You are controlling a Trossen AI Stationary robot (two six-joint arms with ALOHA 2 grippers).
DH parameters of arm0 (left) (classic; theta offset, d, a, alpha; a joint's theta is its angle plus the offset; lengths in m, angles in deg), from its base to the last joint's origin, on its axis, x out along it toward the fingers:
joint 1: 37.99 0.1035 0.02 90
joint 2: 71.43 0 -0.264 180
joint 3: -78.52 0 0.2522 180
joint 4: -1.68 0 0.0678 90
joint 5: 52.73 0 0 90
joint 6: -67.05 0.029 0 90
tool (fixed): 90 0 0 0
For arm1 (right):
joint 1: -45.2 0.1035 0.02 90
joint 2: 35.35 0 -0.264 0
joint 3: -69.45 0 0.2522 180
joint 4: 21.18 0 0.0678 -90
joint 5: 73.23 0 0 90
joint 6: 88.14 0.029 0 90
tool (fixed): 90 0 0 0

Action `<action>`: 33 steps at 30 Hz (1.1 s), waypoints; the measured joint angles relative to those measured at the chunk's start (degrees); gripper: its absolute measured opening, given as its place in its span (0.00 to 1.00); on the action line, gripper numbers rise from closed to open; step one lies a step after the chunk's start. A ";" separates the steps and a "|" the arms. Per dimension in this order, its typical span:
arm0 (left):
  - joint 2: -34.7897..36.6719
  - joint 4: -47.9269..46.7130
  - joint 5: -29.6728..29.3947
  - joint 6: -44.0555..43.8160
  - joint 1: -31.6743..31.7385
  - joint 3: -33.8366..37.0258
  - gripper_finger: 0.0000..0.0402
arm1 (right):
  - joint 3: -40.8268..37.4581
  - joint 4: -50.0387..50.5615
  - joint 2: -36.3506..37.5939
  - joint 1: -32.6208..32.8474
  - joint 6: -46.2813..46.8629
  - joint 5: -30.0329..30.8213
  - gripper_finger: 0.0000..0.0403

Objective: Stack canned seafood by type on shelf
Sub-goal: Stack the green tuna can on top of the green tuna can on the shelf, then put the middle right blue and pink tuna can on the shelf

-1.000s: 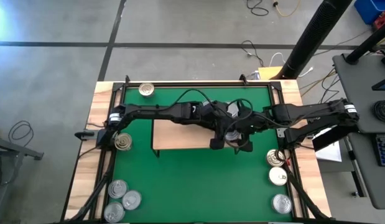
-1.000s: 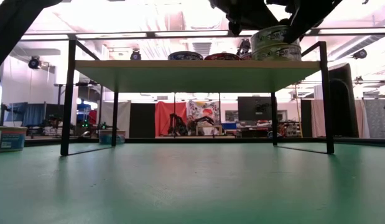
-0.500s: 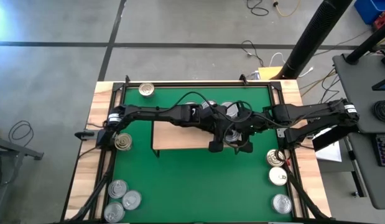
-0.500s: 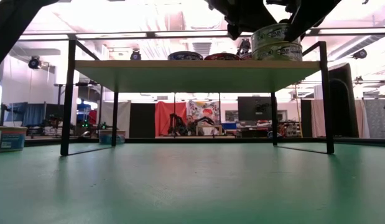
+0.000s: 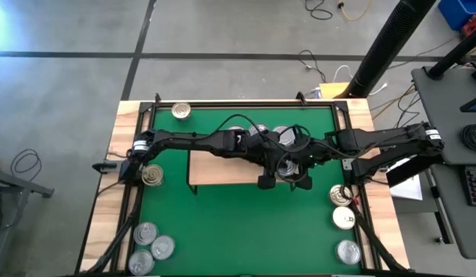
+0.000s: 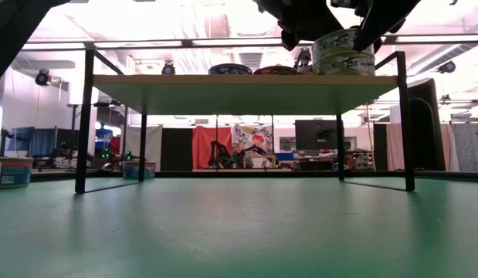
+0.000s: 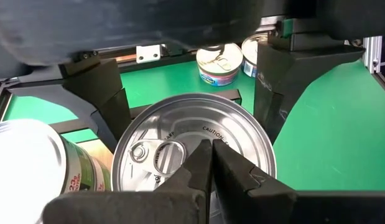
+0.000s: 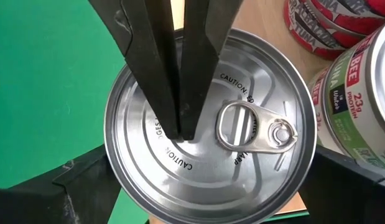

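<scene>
The light-wood shelf [image 5: 222,165] stands mid-table on the green mat. At its right end a silver tin [image 8: 211,124] with a ring-pull lid sits on top of another tin [image 6: 344,65]. My left gripper [image 7: 211,149] is shut, its fingertips down on that lid. My right gripper [image 8: 211,186] is open, with one finger [image 7: 102,93] on each side of the tin; I cannot tell whether they touch it. A green-labelled tin [image 8: 351,93] and red-labelled tins [image 8: 323,25] stand beside it on the shelf. My left gripper presses its shut fingertips [image 8: 176,127] on the middle of the silver tin's lid [image 8: 161,146], beside the ring pull. The fingers slant down from the table's left side. The tin stays upright and level on the tin below.
Loose tins lie on the mat: gold ones at the far left [image 5: 181,111] and left [image 5: 152,175], silver ones at the near left [image 5: 153,246], more along the right edge [image 5: 344,218]. Both arms cross over the shelf's right half.
</scene>
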 joint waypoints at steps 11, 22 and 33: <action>-0.13 -0.40 -0.02 -0.17 -0.07 0.07 0.00 | 3.77 6.45 0.24 0.04 -2.85 -0.84 0.99; -0.64 -2.40 -0.21 -0.13 -0.04 -3.77 0.00 | 12.01 16.11 0.26 0.02 -3.43 0.04 0.99; -0.66 -1.93 0.32 1.42 -0.86 -17.41 0.00 | 18.33 23.64 2.04 0.17 7.36 -0.14 0.99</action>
